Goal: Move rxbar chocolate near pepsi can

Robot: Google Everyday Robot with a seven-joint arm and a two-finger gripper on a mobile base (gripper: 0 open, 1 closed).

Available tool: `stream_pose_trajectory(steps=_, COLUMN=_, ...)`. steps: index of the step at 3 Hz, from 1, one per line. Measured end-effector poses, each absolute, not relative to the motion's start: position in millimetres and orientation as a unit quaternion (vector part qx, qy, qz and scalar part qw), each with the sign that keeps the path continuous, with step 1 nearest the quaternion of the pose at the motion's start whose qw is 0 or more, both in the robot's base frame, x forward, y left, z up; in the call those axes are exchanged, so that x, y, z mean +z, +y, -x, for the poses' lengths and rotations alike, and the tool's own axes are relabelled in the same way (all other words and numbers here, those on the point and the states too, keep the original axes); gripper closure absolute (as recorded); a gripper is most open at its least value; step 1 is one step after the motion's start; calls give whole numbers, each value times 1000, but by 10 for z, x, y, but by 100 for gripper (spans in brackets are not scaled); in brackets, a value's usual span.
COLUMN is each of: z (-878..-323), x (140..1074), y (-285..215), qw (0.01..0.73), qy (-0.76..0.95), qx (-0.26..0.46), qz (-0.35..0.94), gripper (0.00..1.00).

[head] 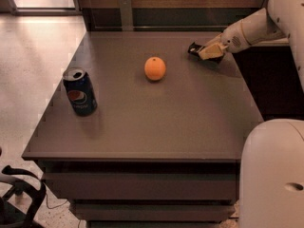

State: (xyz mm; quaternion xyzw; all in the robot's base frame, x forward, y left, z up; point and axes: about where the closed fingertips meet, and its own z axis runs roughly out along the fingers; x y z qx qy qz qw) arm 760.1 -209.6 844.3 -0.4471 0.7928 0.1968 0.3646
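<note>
The rxbar chocolate [193,48] shows only as a small black end held just above the table's far right; the rest of it is hidden by my gripper. My gripper [207,52] is low over the table right at the bar, with the white arm reaching in from the right. The pepsi can [80,91], dark blue with a silver top, stands upright near the table's left edge, far from the bar and the gripper.
A round orange [155,68] sits on the brown table [156,122] between the can and the gripper. A white robot body part [273,175] fills the lower right. A black chair base [19,198] stands on the floor at lower left.
</note>
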Motion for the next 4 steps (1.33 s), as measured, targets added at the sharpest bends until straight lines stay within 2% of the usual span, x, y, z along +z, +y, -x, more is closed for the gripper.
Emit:
stream_pose_trajectory(steps=2, z=-7362, x=9016, y=-2174, qw=376, qy=793, qx=142, qz=457, gripper=100)
stream_pose_trajectory(steps=4, z=-6933, x=9195, y=-2016, qw=402, qy=765, qx=149, qz=480, gripper=100)
